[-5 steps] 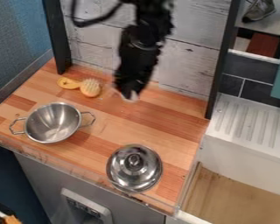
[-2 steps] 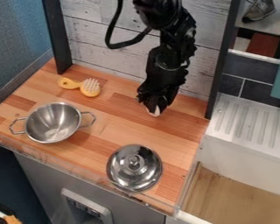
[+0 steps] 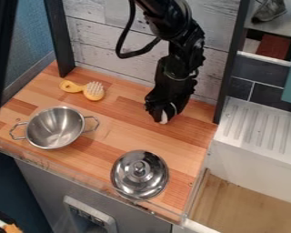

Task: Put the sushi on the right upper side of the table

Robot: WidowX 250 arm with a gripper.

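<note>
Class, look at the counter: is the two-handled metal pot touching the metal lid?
Apart. The camera view shows a strip of wood between the pot and the lid.

We're up high in front of the desk (image 3: pixel 123 129), looking down at a slant towards the plank wall (image 3: pixel 102 43). Near enough to frame most of the worktop!

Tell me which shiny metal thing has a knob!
The lid to the right of the pot: its middle has a knob, while the pot has two side handles.
</note>
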